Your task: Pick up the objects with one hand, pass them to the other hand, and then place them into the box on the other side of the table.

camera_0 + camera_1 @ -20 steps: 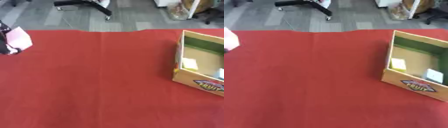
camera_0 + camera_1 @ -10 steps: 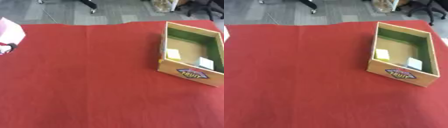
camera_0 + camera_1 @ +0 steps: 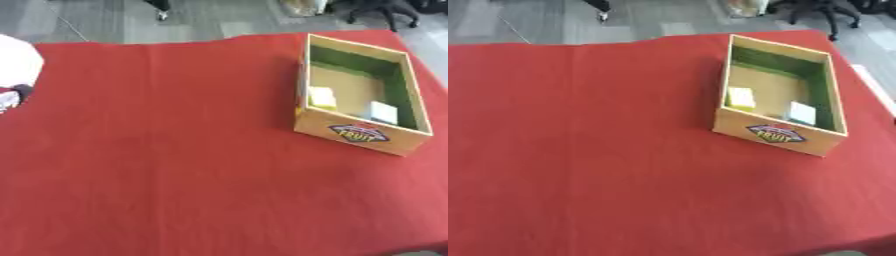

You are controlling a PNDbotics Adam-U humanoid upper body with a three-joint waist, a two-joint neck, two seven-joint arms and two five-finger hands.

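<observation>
Left eye view: a red-covered counter (image 3: 175, 165) carries an open cardboard box (image 3: 360, 131) near its far right corner, a fruit label on the near wall. Inside lie a pale yellow item (image 3: 322, 97) and a white item (image 3: 381, 112). At the counter's left edge a pale pink object (image 3: 17, 62) shows, with a dark bit of the left hand (image 3: 21, 91) just below it; whether its fingers clasp the object I cannot tell.

Right eye view: the same box and contents; neither hand shows here.
</observation>
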